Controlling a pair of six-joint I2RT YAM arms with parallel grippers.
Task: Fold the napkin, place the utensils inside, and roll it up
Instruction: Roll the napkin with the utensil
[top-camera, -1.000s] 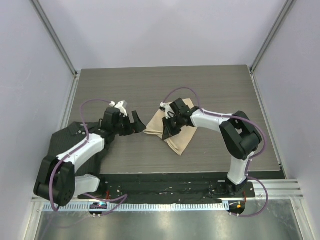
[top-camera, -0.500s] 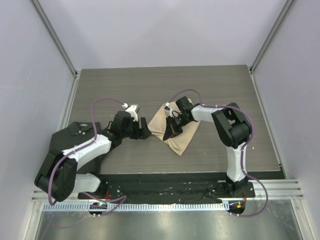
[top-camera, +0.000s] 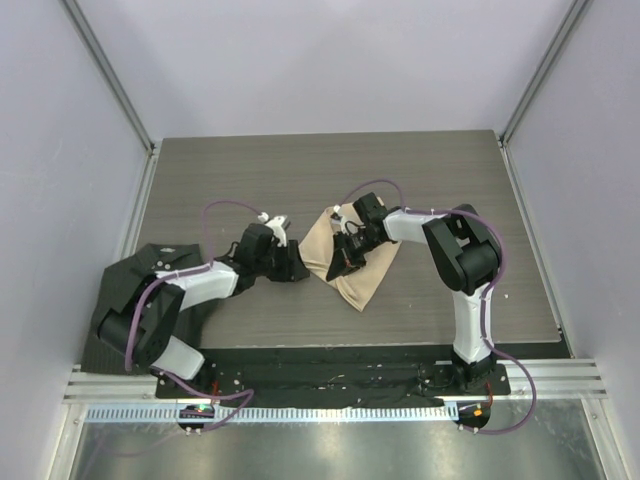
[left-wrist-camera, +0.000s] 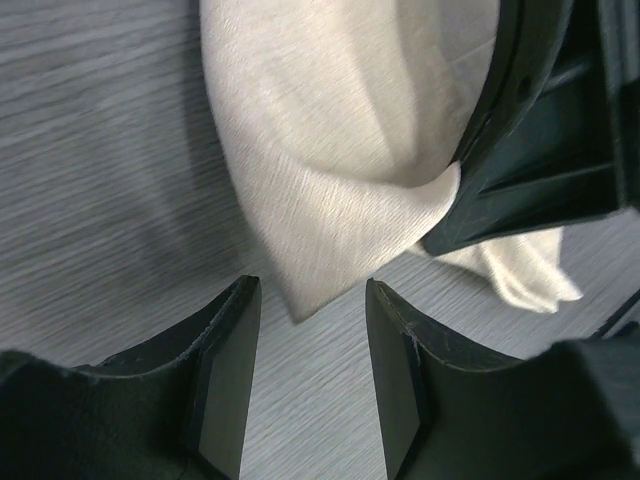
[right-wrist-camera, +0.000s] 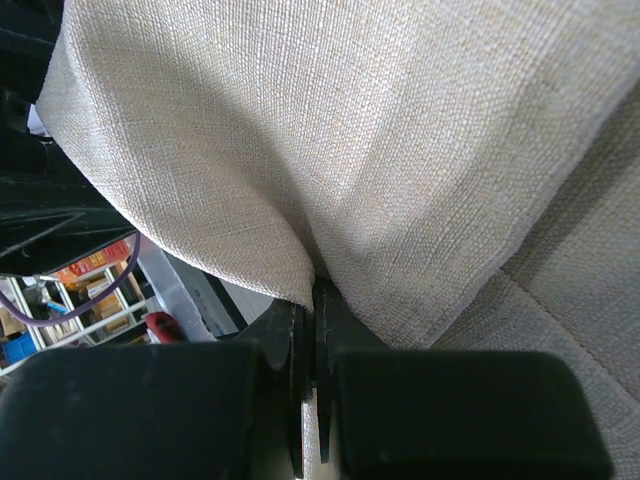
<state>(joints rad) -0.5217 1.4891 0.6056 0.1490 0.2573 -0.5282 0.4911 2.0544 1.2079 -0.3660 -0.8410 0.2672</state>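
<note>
The beige napkin (top-camera: 352, 268) lies folded and bunched in the middle of the table. My right gripper (top-camera: 342, 262) is shut on a fold of the napkin (right-wrist-camera: 330, 150) and holds that part raised. My left gripper (top-camera: 291, 265) is open just left of the napkin, its jaws either side of a hanging corner of the cloth (left-wrist-camera: 320, 240), not touching it. The right gripper's black fingers (left-wrist-camera: 540, 130) show close behind that corner in the left wrist view. No utensils are in view.
A dark ribbed cloth (top-camera: 130, 285) lies at the table's near left, under my left arm. Grey walls close in the table on three sides. A black base plate (top-camera: 330, 365) runs along the near edge.
My left gripper has moved right, up to the napkin's left corner. My right arm pulled its elbow in and kept hold of the cloth.
</note>
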